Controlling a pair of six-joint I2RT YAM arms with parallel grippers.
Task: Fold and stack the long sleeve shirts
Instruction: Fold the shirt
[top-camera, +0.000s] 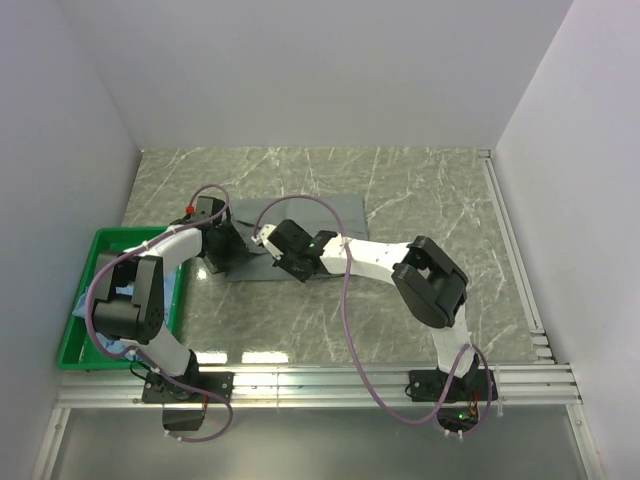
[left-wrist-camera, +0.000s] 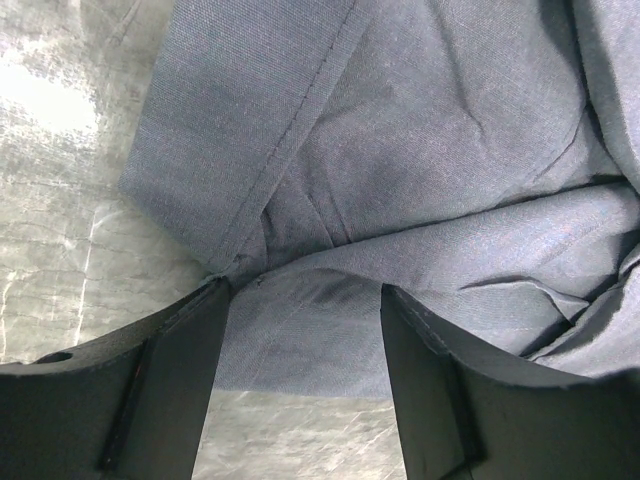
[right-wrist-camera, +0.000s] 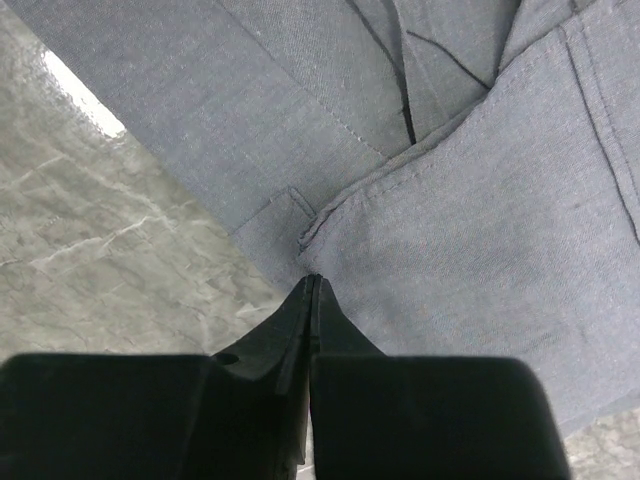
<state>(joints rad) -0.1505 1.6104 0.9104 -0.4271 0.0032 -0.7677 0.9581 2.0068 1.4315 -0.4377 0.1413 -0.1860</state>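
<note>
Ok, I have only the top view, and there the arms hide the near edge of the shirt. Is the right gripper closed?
Observer: Yes. The right gripper is shut, its tips right at the hem of the grey shirt.
Operator: And the left one?
Observer: The left gripper is open; a folded edge of the shirt shows between its fingers.

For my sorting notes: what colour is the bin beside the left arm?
The bin is green; top view.
</note>
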